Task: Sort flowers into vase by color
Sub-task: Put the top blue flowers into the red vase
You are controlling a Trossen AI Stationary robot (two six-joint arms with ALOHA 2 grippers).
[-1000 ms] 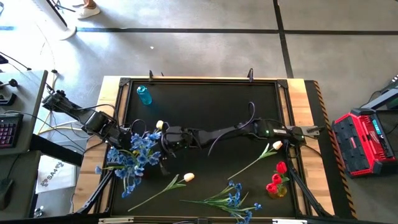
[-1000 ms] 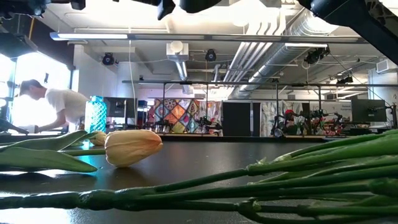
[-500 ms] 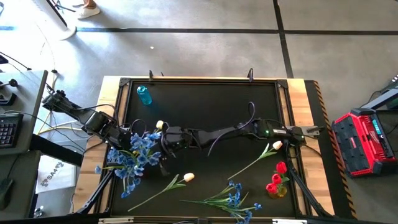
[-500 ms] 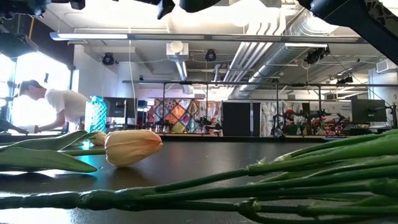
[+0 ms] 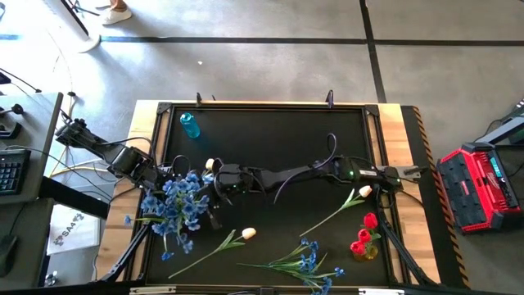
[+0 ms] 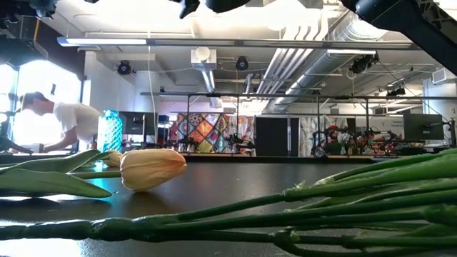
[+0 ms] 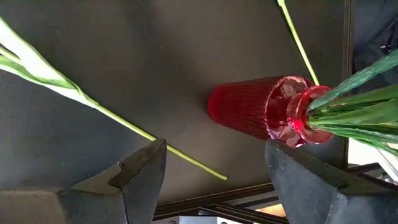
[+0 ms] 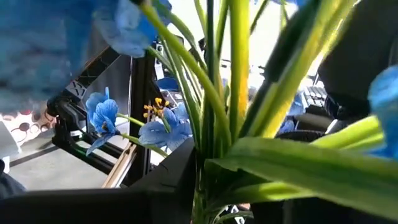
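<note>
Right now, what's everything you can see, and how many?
blue vase: one, blue, far left corner of the table.
blue flower bunch: one, blue, left side.
blue spray: one, blue, lying at the near edge.
cream tulips: three, cream, lying on the table.
red vase: one, red, left side.
red tulips: about three, red, near right corner.
person: one, white shirt, room behind.
left gripper: one, dark, open, by the red vase.
right gripper: one, dark, in the blue flower bunch.

- Left gripper (image 7: 214,180) open wide, fingers (image 7: 140,177) well apart, parked at the table's nine o'clock edge
- Right arm stretched from three o'clock across toward nine, right gripper (image 5: 214,190) near the left one, jaw state unclear
</note>
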